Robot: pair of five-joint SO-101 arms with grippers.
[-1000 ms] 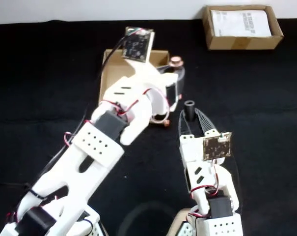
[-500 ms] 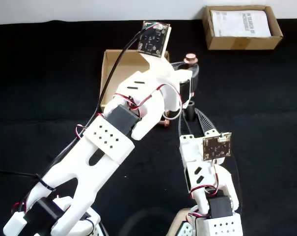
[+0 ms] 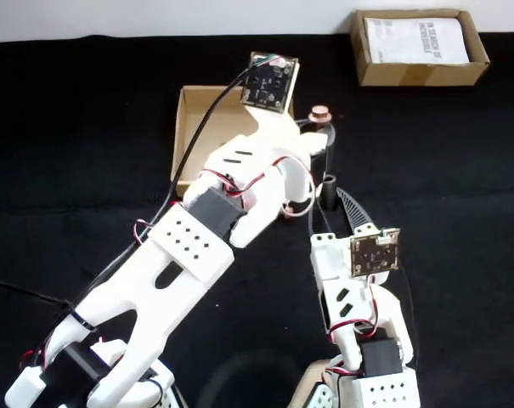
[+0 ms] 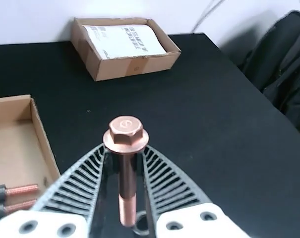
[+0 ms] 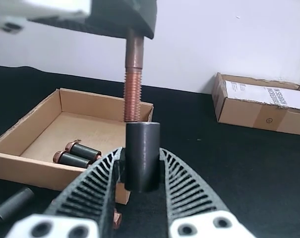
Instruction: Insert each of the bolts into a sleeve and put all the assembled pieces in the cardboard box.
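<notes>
Bolt (image 5: 133, 74) tip at sleeve (image 5: 142, 148) mouth; insertion depth unclear.

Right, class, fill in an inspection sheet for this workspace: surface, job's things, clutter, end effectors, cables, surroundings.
Surface: black cloth table.
Job's things: copper hex-head bolt, upright, tip at mouth of black cylindrical sleeve; two assembled pieces in open cardboard box.
Clutter: second cardboard box holding printed paper.
End effectors: left end effector shut on bolt; right end effector shut on sleeve.
Cables: red and white wires; black cable.
Surroundings: white wall; dark bag.
</notes>
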